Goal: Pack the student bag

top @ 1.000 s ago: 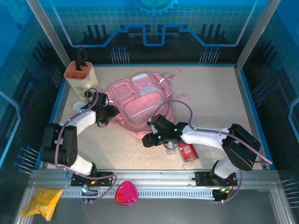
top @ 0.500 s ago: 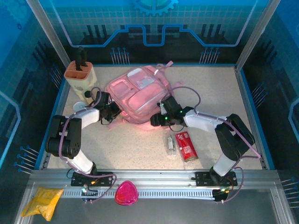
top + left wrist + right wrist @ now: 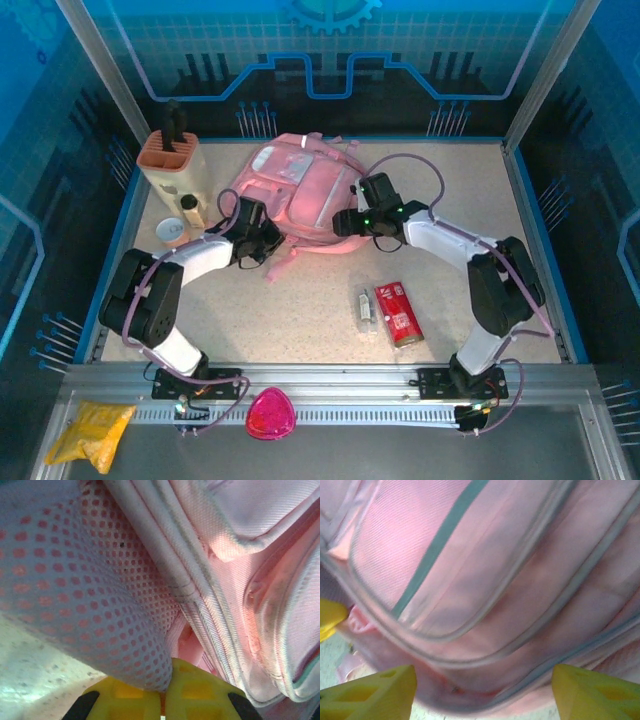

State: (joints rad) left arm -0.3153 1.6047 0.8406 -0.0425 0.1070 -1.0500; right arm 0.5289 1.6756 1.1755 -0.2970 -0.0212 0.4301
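Note:
The student bag [image 3: 300,185], soft and pink, lies at the back middle of the table. My left gripper [image 3: 262,238] is at its near left edge. In the left wrist view the yellow fingers [image 3: 200,695] are pressed together, and my left gripper [image 3: 164,700] is shut on a fold of the student bag's [image 3: 240,580] perforated mesh. My right gripper [image 3: 345,222] sits at the bag's near right side. In the right wrist view my right gripper [image 3: 482,700] is open, its fingertips [image 3: 370,695] wide apart, with the lower edge of the student bag [image 3: 485,590] bulging between them.
A beige pen holder with an orange top [image 3: 175,165] stands at the back left, with a small bottle [image 3: 190,210] and a white round lid [image 3: 170,230] beside it. A red box [image 3: 400,312] and a clear small packet [image 3: 366,308] lie near the front right.
The bag has shifted toward the back of the table, and my right arm followed it. My left gripper closed on the bag's mesh. My right gripper's jaws opened wider.

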